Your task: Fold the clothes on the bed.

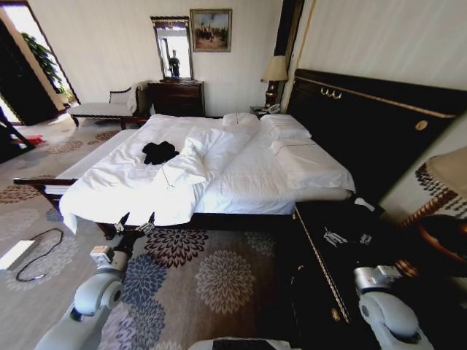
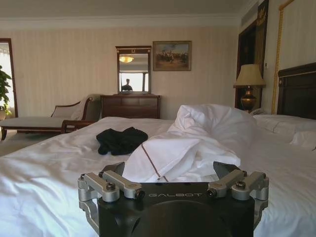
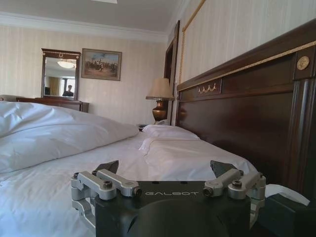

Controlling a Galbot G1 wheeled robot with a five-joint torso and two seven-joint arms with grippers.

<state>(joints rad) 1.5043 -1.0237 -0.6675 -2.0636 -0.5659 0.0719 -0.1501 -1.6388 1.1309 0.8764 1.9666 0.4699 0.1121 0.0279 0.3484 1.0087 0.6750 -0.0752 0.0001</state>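
Far up on the bed (image 1: 241, 182), a black T-shirt (image 1: 159, 152) lay in a small crumpled heap on the white sheet. It sat on the side away from the dark headboard (image 1: 365, 124), closer to the chaise (image 1: 106, 108) and the dresser (image 1: 176, 98) by the back wall. Just beside the T-shirt, on its headboard side, the white duvet (image 1: 191, 162) was bunched up in a long ridge. Two pillows (image 1: 284, 126) lay flat near the headboard.

The left gripper (image 1: 136, 222) hung over the carpet (image 1: 211, 277) at the near edge of the bed, with its two dark fingers spread wide and nothing between them. It was well apart from the T-shirt. In the left wrist view the same gripper (image 2: 170, 173) pointed across the sheet, and the T-shirt (image 2: 121, 140) lay ahead of it, next to the folded duvet (image 2: 187, 148).

The right gripper (image 1: 346, 237) was low over the dark nightstand (image 1: 343, 248) beside the bed, near the headboard. In the right wrist view its fingers (image 3: 168, 170) also stood wide apart and held nothing, and the pillows (image 3: 173, 133) and a lamp (image 3: 160, 98) showed beyond it.

A cable (image 1: 40, 255) lay looped on the carpet near the left arm.
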